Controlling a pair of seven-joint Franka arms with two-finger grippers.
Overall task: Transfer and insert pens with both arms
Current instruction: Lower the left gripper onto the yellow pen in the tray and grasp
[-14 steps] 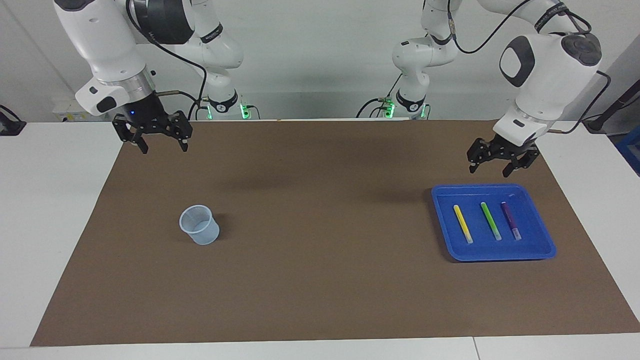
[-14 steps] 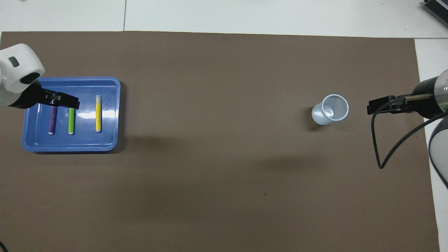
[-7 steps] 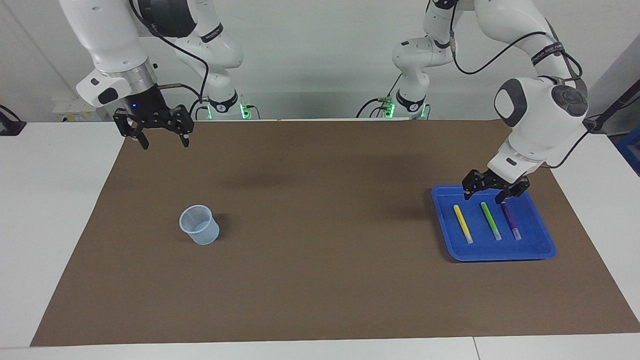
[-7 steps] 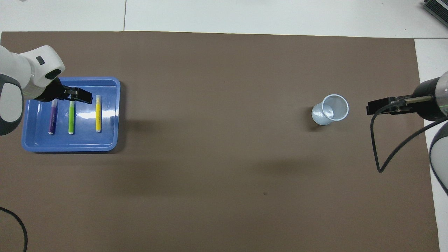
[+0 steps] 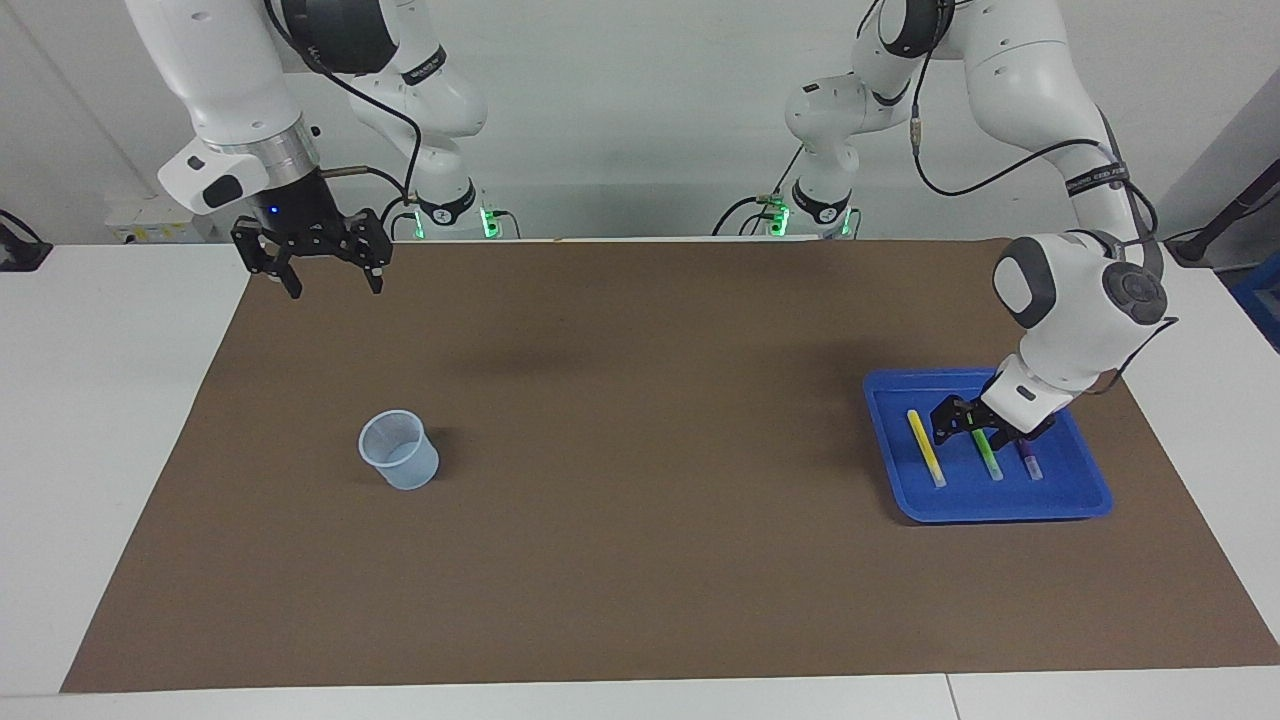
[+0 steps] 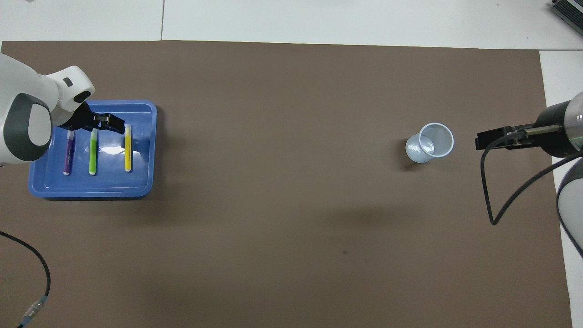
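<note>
Facing view
Surface: white surface [image 5: 110, 420] under a brown mat [image 5: 640, 560].
Tray: blue tray [image 5: 1085, 500] lies on the mat toward the left arm's end.
Pens: yellow pen [image 5: 926, 450], green pen [image 5: 988, 460] and purple pen [image 5: 1029, 462] lie side by side in the tray, pale ends pointing away from the robots.
Left gripper: left gripper [image 5: 975, 432] is over the tray with its jaws spread wide, one finger on each side of the green pen (whether the tips touch the pen I cannot tell).
Right gripper: right gripper [image 5: 327, 284] hangs in the air over the mat's corner at the right arm's end, jaws wide apart and holding nothing; this arm waits.
Cup: pale translucent cup [image 5: 399, 450] stands upright on the mat toward the right arm's end, well apart from the tray.

Overhead view
Tray: tray [image 6: 141, 189] holds the purple pen [image 6: 68, 157], green pen [image 6: 93, 157] and yellow pen [image 6: 128, 152] in a parallel row.
Left gripper: left gripper [image 6: 102, 123] covers the green pen's end that lies farther from the robots (the rest of that pen shows).
Right gripper: right gripper [image 6: 494, 138] shows edge-on beside the cup [image 6: 430, 142], apart from it.
</note>
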